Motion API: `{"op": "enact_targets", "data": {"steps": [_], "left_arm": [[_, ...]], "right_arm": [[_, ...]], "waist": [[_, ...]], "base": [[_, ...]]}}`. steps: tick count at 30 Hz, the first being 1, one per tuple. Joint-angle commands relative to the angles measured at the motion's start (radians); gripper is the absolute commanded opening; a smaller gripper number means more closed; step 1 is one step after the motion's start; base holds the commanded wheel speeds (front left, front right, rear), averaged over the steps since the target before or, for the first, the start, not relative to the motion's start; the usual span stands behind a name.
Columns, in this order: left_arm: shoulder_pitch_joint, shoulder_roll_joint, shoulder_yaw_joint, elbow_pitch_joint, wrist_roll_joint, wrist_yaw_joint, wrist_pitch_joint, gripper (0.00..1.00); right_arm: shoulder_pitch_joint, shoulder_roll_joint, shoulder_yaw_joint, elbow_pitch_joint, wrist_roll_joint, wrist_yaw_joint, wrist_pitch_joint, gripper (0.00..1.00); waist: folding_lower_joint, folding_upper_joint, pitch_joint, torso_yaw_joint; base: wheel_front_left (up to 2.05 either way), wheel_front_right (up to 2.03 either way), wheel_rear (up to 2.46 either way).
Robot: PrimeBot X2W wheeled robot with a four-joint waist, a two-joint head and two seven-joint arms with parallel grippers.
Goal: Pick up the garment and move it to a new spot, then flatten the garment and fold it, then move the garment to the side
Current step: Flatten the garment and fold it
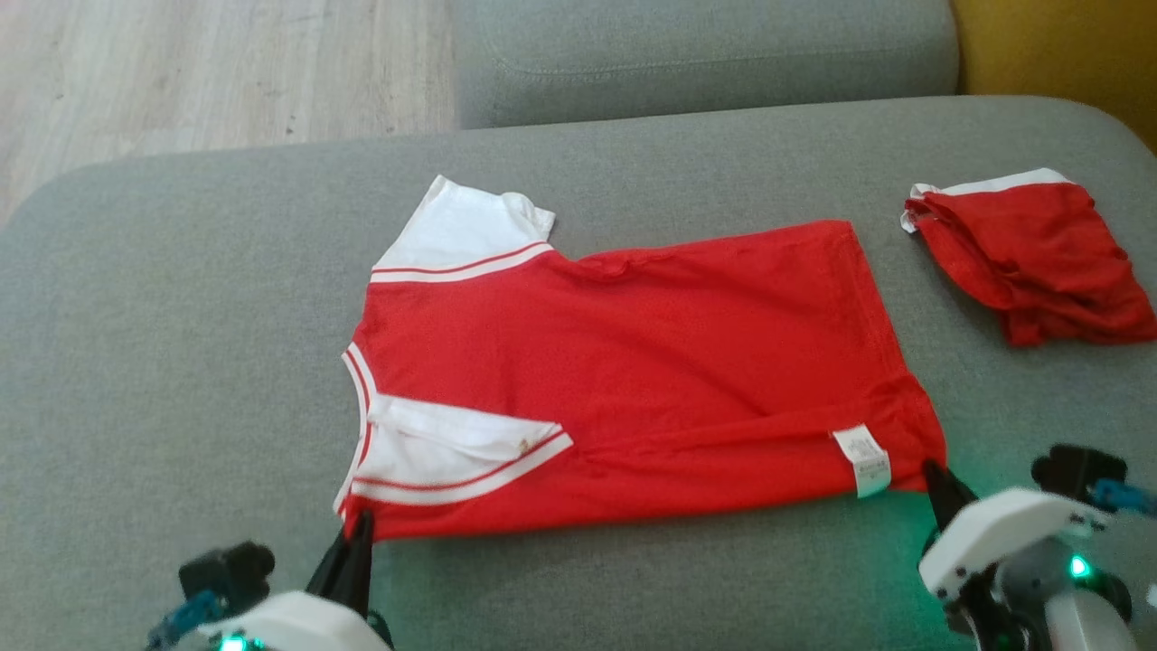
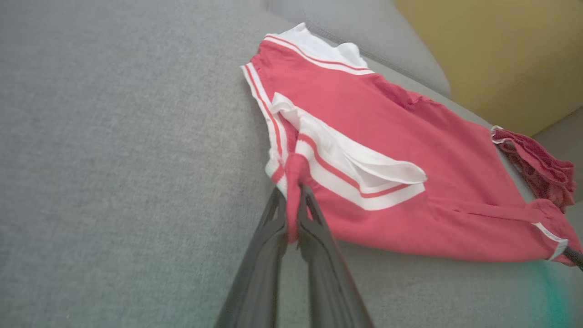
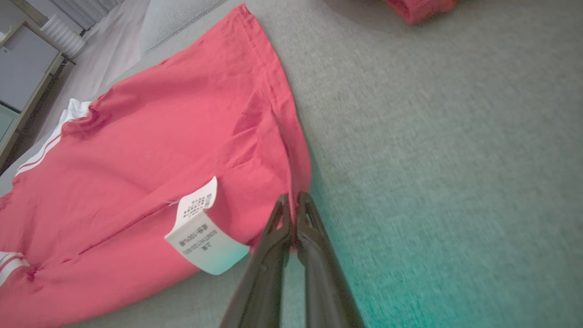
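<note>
Red garment [image 1: 633,362]: corners hidden inside left end effector [image 1: 360,523], right end effector [image 1: 931,470].

The head camera looks down from above on the grey cushion [image 1: 136,362] and the whole red shirt [image 1: 633,362]. Both wrist cameras sit low and close at its near corners, looking across the same shirt from opposite ends.

Grey cushion [image 1: 181,362] bears red shirt [image 1: 633,362] with its near side folded over; folded red garment [image 1: 1039,262] to right

One partly folded garment [image 1: 633,362], one bundled garment [image 1: 1030,262] — two grippers [image 1: 356,532] [image 1: 933,476], one label [image 1: 863,461].
</note>
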Motion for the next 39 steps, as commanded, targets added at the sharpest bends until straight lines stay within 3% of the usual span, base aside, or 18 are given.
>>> {"op": "enact_targets", "data": {"steps": [1, 4, 5, 6, 7, 8, 9, 10, 14, 19, 28, 34, 39], "left_arm": [[-0.039, 0.019, 0.048, -0.036, -0.01, 0.004, -0.014, 0.0], [-0.019, 0.007, 0.047, -0.03, -0.013, 0.011, -0.03, 0.0], [-0.017, 0.003, 0.047, -0.025, -0.014, 0.013, -0.034, 0.0], [-0.016, -0.001, 0.048, -0.019, -0.015, 0.013, -0.039, 0.0], [-0.018, -0.002, 0.048, -0.012, -0.012, 0.015, -0.044, 0.11], [-0.021, -0.002, 0.047, -0.006, -0.006, 0.016, -0.049, 0.29], [-0.024, -0.002, 0.048, -0.002, -0.003, 0.016, -0.055, 0.71], [-0.028, -0.002, 0.051, 0.0, -0.002, 0.016, -0.059, 1.0], [-0.052, 0.017, 0.065, -0.013, 0.011, 0.013, -0.073, 1.0], [-0.152, 0.092, 0.082, -0.062, 0.053, 0.003, -0.038, 1.0], [-0.587, 0.252, 0.093, -0.089, 0.145, -0.064, 0.183, 1.0], [-0.855, 0.269, 0.058, 0.026, 0.156, -0.145, 0.334, 1.0], [-0.961, 0.271, 0.034, 0.137, 0.172, -0.174, 0.395, 1.0]], "right_arm": [[-0.032, -0.005, 0.02, -0.05, 0.008, 0.004, -0.001, 0.0], [0.01, -0.005, 0.021, -0.085, 0.019, 0.004, -0.012, 0.0], [0.019, -0.005, 0.019, -0.091, 0.023, 0.004, -0.018, 0.17], [0.027, -0.005, 0.019, -0.095, 0.026, 0.004, -0.023, 0.45], [0.033, -0.005, 0.019, -0.098, 0.025, 0.004, -0.029, 1.0], [0.038, -0.005, 0.016, -0.101, 0.024, 0.004, -0.039, 1.0], [0.042, -0.005, 0.015, -0.104, 0.024, 0.004, -0.046, 1.0], [0.047, -0.005, 0.015, -0.106, 0.024, 0.004, -0.052, 1.0], [0.057, -0.005, 0.002, -0.122, 0.012, 0.004, -0.078, 1.0], [0.032, -0.005, 0.004, -0.181, -0.007, 0.004, -0.091, 1.0], [-0.14, -0.005, 0.069, -0.321, -0.069, 0.004, -0.027, 1.0], [-0.295, -0.005, 0.156, -0.361, -0.097, 0.004, 0.01, 1.0], [-0.374, -0.005, 0.208, -0.363, -0.091, 0.004, 0.009, 1.0]], "waist": [[0.0001, 0.0, 0.005, -0.002], [0.0001, 0.0, 0.014, -0.008], [0.0001, 0.0, 0.017, -0.01], [0.0001, 0.0, 0.019, -0.011], [0.0001, 0.0, 0.021, -0.012], [0.0001, 0.0, 0.023, -0.014], [0.0001, 0.0, 0.025, -0.015], [0.0001, 0.0, 0.027, -0.016], [0.0001, 0.0, 0.039, -0.02], [0.0001, 0.0, 0.069, -0.028], [0.0001, 0.0, 0.207, -0.08], [0.0001, 0.0, 0.345, -0.145], [0.0001, 0.0, 0.424, -0.187]], "base": [[0.0, 0.0, 0.0], [0.0, 0.0, 0.0], [0.0, 0.0, 0.0], [0.0, 0.0, 0.0], [0.0, 0.0, 0.0], [0.0, 0.0, 0.0], [0.0, 0.0, 0.0], [0.0, 0.0, 0.0], [0.0, 0.0, 0.0], [0.0, 0.0, 0.0], [0.0, 0.0, 0.0], [0.0, 0.0, 0.0], [0.0, 0.0, 0.0]]}}
